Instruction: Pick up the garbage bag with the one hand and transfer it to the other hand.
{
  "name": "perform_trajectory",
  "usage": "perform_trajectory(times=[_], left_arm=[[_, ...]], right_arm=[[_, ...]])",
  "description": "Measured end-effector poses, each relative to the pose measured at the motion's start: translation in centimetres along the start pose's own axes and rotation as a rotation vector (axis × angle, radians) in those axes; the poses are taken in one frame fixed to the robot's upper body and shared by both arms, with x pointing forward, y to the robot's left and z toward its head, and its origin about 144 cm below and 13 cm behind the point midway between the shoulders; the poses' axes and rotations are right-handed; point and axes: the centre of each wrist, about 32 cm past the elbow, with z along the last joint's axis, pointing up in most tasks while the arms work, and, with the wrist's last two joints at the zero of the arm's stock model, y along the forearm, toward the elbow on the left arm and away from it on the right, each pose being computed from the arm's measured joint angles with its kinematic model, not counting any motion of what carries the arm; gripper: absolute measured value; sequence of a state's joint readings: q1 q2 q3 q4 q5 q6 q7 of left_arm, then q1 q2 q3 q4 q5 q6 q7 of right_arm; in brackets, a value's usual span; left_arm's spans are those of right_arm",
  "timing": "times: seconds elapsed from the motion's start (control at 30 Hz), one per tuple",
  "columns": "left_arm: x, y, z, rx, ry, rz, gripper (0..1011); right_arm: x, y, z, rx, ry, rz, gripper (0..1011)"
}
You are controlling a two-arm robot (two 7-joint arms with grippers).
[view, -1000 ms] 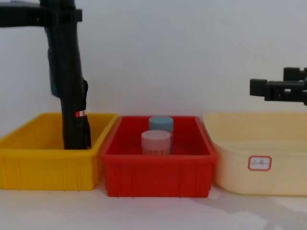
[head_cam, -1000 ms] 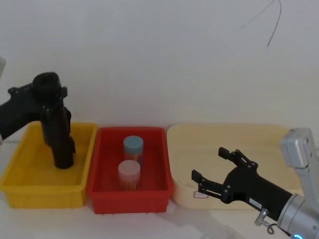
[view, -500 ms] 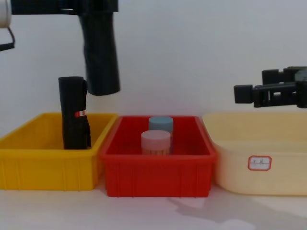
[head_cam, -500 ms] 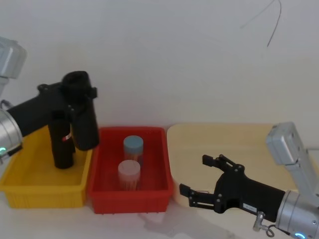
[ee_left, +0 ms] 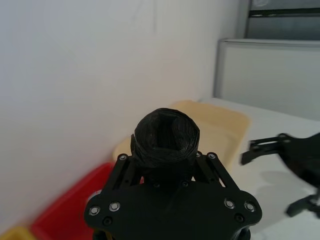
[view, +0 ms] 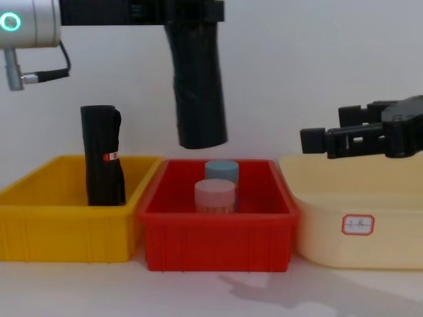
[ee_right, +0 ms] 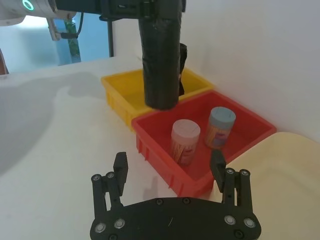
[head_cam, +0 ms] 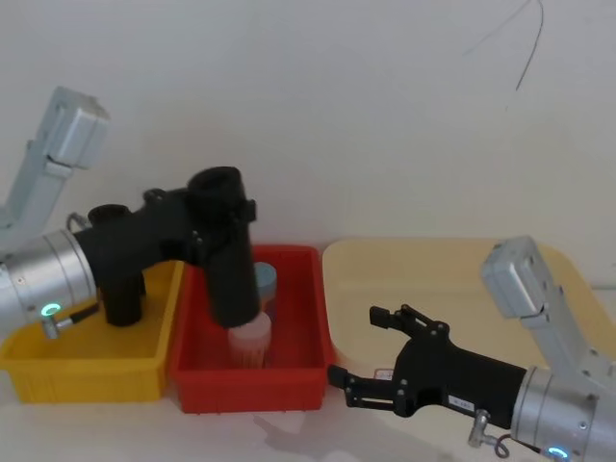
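Note:
The garbage bag (head_cam: 231, 274), a tall black glossy roll, hangs upright above the red bin (head_cam: 308, 294). My left gripper (head_cam: 219, 207) is shut on its upper end. In the chest view the garbage bag (view: 198, 86) hangs from the left gripper (view: 192, 12), its lower end a little above the bin's jars. The bag's top (ee_left: 166, 136) sits between the fingers in the left wrist view. My right gripper (head_cam: 356, 345) is open, low and to the right of the bag, apart from it. It also appears as right gripper (view: 327, 129) and right gripper (ee_right: 169, 167), facing the garbage bag (ee_right: 161, 60).
A second black roll with a red-and-white label (view: 102, 158) stands in the yellow bin (view: 39, 224). The red bin (view: 215, 241) holds a blue-lidded jar (view: 221, 170) and a pink-lidded jar (view: 215, 195). A cream tray (view: 370, 218) sits at the right.
My left arm has lifted the garbage bag out of the yellow bin and carried it right, over the red bin. My right gripper has moved left toward it, still open.

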State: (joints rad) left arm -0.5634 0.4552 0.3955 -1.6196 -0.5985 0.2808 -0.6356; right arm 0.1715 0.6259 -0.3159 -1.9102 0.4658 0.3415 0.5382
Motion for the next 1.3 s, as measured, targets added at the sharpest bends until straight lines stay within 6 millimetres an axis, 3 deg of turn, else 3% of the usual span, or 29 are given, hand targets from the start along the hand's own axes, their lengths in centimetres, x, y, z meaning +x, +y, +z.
perform_trajectory(times=[0.63,1.3], left_arm=[[-1.9,-2.4,-0.1,-0.009,0.091,-0.173,359],[-3.1,-3.8,-0.8,0.006,0.126,-0.231,359]], right_arm=[[-0.1,1.6,0.2,0.009,0.008,0.006,1000],[-0.7,3.3,0.8,0.047,0.028,0.044,1000]])
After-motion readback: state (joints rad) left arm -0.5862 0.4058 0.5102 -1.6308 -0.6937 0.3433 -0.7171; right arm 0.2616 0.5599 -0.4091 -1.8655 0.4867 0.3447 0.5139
